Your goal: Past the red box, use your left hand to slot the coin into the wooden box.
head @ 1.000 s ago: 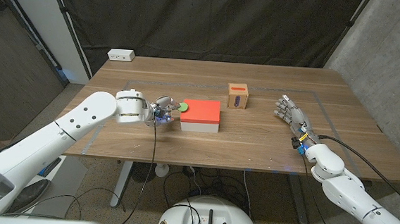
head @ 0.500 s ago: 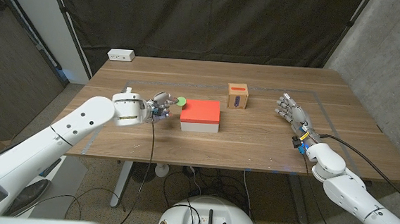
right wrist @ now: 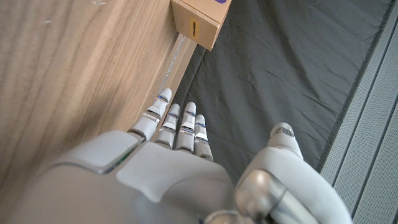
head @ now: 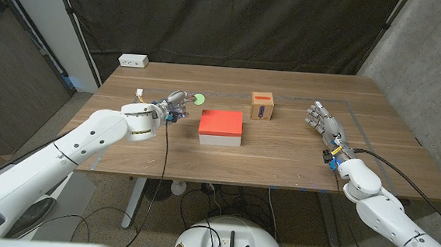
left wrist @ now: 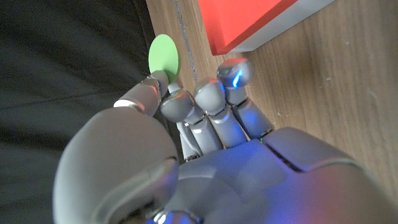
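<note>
We see the left hand (head: 173, 105) pinching the round green coin (head: 199, 100) beside the red-topped box (head: 220, 123); the small wooden box (head: 262, 106) stands beyond. Our right hand (head: 322, 123) stands empty, fingers apart.

White power strip (head: 133, 60) at table's (head: 296, 156) far left corner, black curtain (head: 235, 23) behind

I am seeing the red box (head: 220, 127) sitting mid-table (head: 280, 163), with the wooden box (head: 262, 106) lying behind it and to its right. My left hand (head: 171, 106) is hovering left of the red box, pinching the coin (head: 199, 99) beyond its far left corner. My right hand (head: 321, 124) is standing well right of both boxes.
</note>
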Robot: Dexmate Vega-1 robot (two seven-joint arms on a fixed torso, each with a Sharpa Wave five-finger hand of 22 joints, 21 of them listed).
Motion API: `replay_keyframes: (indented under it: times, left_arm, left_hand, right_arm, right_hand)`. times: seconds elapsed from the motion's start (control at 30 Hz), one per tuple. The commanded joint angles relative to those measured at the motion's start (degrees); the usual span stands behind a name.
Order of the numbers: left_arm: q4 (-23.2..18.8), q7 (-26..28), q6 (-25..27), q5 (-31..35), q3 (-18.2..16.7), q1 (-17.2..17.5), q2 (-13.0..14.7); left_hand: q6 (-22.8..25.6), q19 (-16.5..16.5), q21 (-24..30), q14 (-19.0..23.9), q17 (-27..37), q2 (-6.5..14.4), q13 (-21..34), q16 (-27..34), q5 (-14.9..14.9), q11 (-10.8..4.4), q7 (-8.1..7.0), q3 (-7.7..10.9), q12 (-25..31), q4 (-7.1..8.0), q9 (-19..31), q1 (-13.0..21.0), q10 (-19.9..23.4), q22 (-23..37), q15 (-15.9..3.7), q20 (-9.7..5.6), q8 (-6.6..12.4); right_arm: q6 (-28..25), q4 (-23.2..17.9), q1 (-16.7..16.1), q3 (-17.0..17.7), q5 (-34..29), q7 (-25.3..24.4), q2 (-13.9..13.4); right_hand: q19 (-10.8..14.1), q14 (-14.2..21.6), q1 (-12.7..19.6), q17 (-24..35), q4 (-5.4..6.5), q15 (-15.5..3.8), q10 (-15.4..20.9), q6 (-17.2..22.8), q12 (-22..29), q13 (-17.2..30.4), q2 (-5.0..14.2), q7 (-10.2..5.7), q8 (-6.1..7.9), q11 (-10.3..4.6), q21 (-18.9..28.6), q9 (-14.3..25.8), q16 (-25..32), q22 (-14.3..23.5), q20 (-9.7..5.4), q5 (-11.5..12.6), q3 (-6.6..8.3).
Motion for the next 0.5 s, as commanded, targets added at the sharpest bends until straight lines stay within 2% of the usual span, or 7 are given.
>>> replay_keyframes:
  times: [0.03,0.23,0.5]
  left_arm:
    - [1.5,-7.6,-2.9,13.33,2.28,-1.79,-2.91]
    - [2.8,-9.42,-5.38,20.73,3.98,-2.53,-5.73]
    - [4.48,-10.45,-5.17,32.42,7.75,-6.24,-8.69]
  left_hand:
    - [-0.1,-0.29,0.17,0.14,0.39,0.42,0.61,0.18,0.32,-0.28,-0.19,0.12,0.57,0.01,0.06,0.19,-0.18,0.2,0.04,-2.46,0.2]
    - [-0.22,-0.58,0.24,0.16,0.4,0.44,0.43,0.04,0.35,-0.29,-0.26,0.12,0.38,-0.1,-0.05,0.31,-0.23,0.36,0.03,-2.46,0.17]
    - [-0.3,-0.43,0.42,0.28,0.7,0.49,0.55,0.12,0.35,-0.25,-0.32,-0.02,0.39,-0.07,-0.21,0.41,-0.39,0.23,0.03,-2.45,0.08]
  right_arm:
    - [1.93,-2.2,-2.33,1.21,-1.15,-2.42,1.24]
    - [3.22,-2.39,-3.07,1.46,-1.81,-2.89,2.06]
    - [4.65,-2.63,-3.83,1.7,-2.01,-2.98,3.09]
  right_hand:
    - [0.36,0.31,-0.66,0.17,-0.4,-0.21,0.46,0.08,0.44,0.29,0.1,-0.14,0.18,0.02,0.0,0.34,0.21,0.25,0.45,-0.06,0.16]
    - [0.41,0.33,-0.65,0.17,-0.41,-0.15,0.48,0.07,0.44,0.3,0.11,-0.13,0.18,-0.04,0.02,0.34,0.21,0.25,0.41,-0.06,0.17]
    - [0.53,0.41,-0.64,0.19,-0.43,-0.25,0.56,0.18,0.44,0.33,0.11,-0.28,0.23,-0.05,0.05,0.33,0.23,0.25,0.4,-0.06,0.18]
